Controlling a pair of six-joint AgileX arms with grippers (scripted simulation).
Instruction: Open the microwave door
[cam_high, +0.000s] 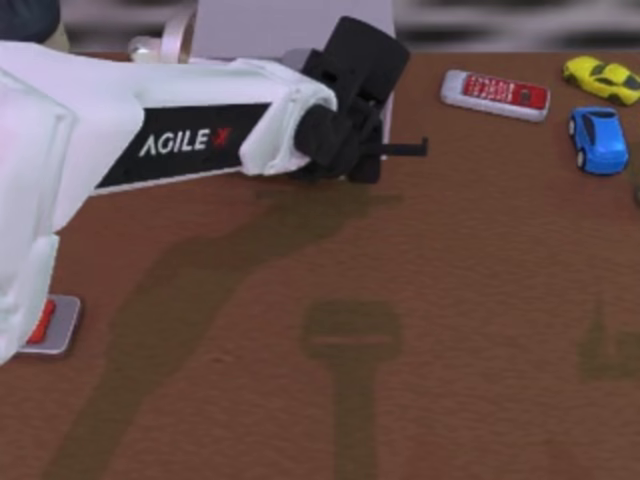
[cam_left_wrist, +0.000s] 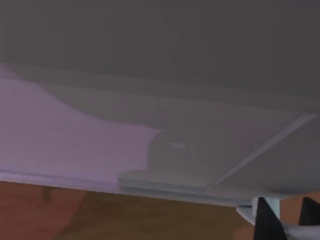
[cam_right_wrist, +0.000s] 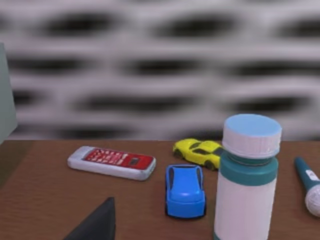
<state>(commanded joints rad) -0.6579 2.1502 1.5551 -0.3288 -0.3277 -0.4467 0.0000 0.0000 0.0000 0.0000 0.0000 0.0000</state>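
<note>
The brown wooden counter (cam_high: 450, 300) carries the boxy grey-white microwave (cam_high: 290, 28) at its far edge, lilac front plain only in the left wrist view. The left claw (cam_high: 395, 150) sits at its front; grip unclear. Only the right wrist view shows one white blue-capped bottle (cam_right_wrist: 247, 185); two toy cars, blue (cam_high: 598, 139) and yellow (cam_high: 601, 78).

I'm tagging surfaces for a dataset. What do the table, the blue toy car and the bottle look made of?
The table looks like matte brown wood, with faint grain and soft shadows. The blue toy car looks like smooth plastic, uniform in colour; painted metal is possible. The bottle looks like opaque white plastic with a teal collar and pale blue cap.
</note>
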